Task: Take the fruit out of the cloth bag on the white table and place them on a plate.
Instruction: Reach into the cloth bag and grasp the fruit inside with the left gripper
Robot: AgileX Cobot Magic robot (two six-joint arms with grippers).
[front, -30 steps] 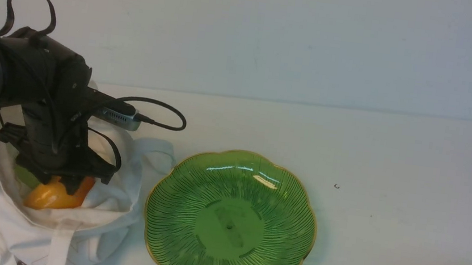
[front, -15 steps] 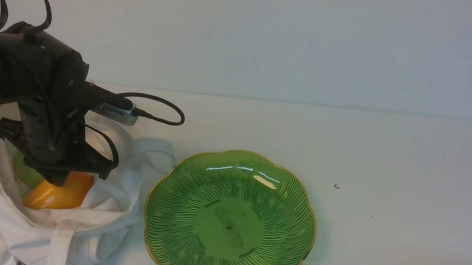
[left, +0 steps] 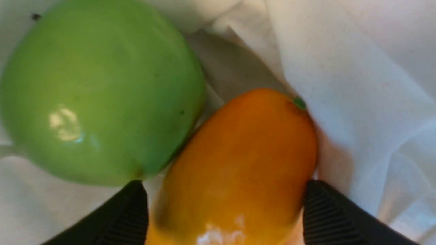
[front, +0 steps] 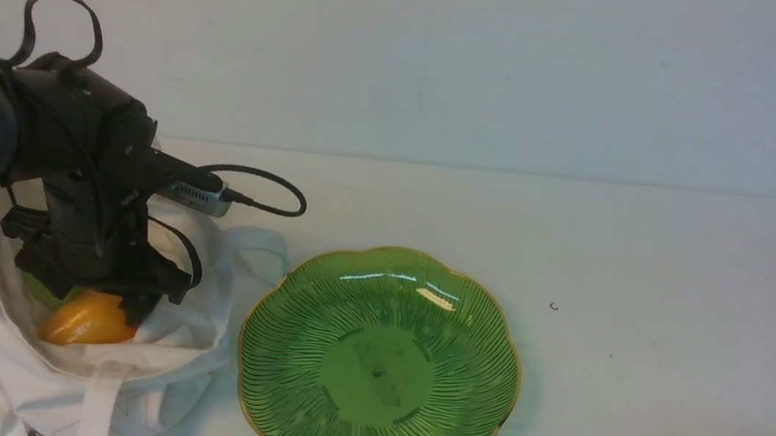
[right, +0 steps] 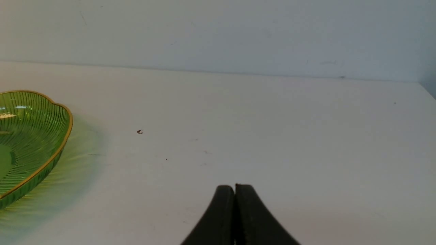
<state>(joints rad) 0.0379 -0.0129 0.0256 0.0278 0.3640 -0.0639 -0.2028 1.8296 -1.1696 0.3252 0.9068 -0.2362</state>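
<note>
The bag (front: 188, 341) slumps open on the table (front: 683, 284), just left of the plate (front: 472, 317). Both fruits lie inside it, touching each other: the apple (left: 98, 92) farther from the plate, the mango (left: 238, 163) nearer it.

The left gripper (left: 223, 190) reaches down into the bag's mouth. Its fingers (left: 126, 214) are spread wide, 1 on each flank of the mango. 1 finger sits in the gap beside the apple and the other is close against the cloth. I cannot tell whether they press on the mango yet.

The plate holds no fruit. Right of it lies a dark speck (front: 553, 306). Farther right, the right gripper (right: 235, 190) hangs over the table with its fingers pressed together, holding nothing.

3 things could go wrong from here:
1. The mango looks glossy and tapered, so a pinch near its end could squirt it out sideways.
2. The finger by the apple has little room, so closing may shove the apple or trap it too.
3. The other finger may catch a fold of cloth, and the bag would then rise with the mango and drag against the plate's rim.
</note>
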